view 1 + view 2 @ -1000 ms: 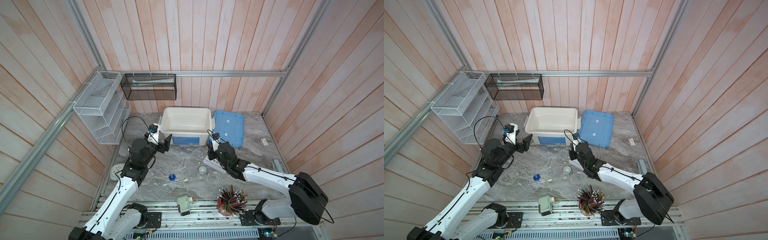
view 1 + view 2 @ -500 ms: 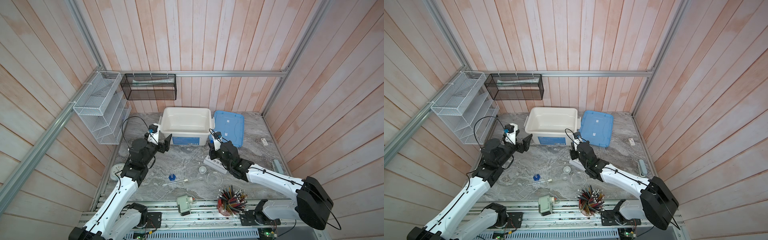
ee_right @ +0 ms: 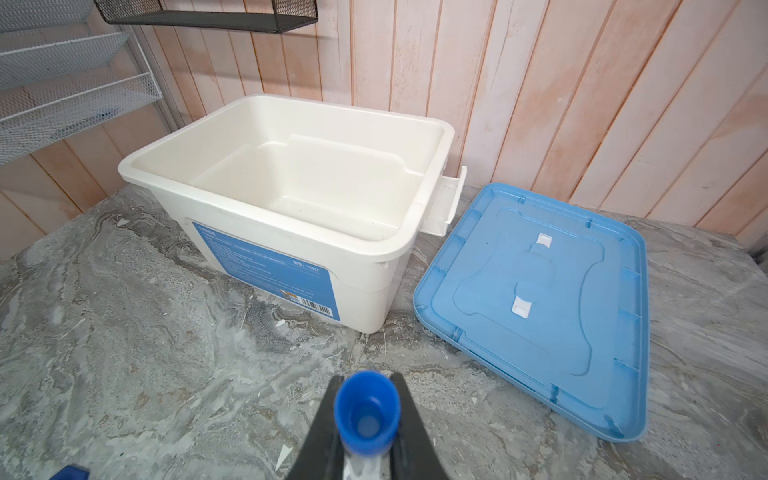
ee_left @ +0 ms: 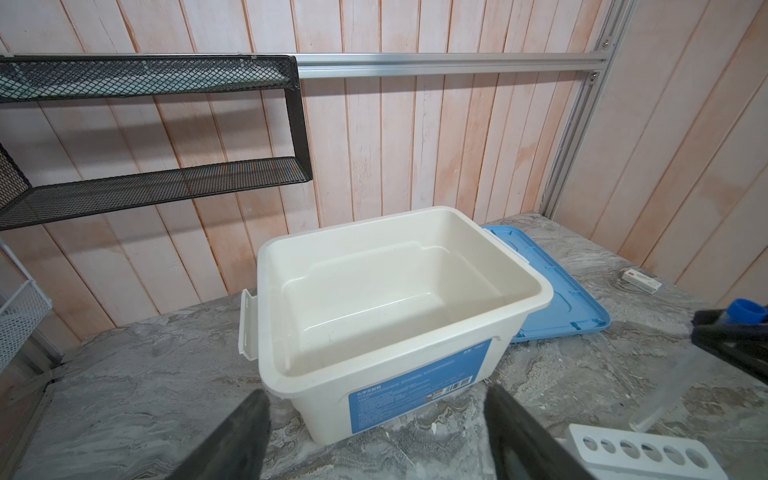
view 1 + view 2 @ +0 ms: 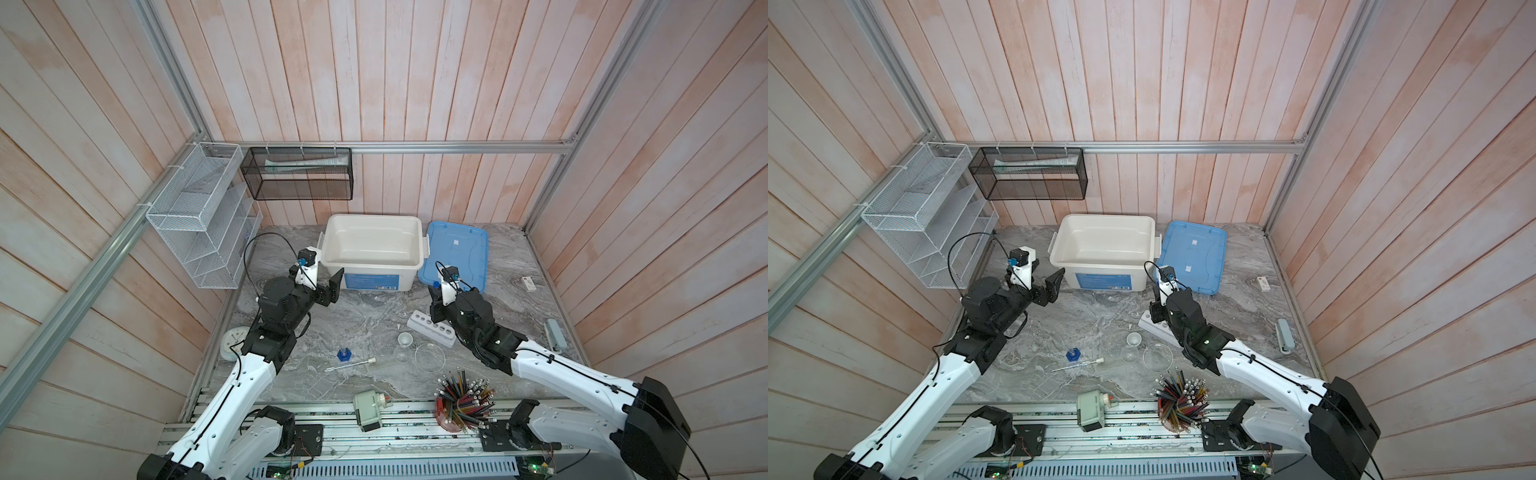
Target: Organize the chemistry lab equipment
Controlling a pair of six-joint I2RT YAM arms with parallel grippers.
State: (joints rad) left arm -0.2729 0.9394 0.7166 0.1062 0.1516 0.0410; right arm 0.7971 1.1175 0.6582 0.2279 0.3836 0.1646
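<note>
Right fingers (image 3: 320,424) are clamped on the blue-capped tube (image 3: 366,415) just under its cap, at the bottom middle of the wrist frame. Its clear body is cut off there, and in both top views the grip is hidden. Left fingers (image 4: 232,440) stand wide apart, holding nothing, before the bin (image 4: 316,407). At that frame's right edge the tube hangs tilted, its blurred lower end near the rack (image 4: 644,453) on the surface (image 4: 124,395); contact is unclear.
</note>
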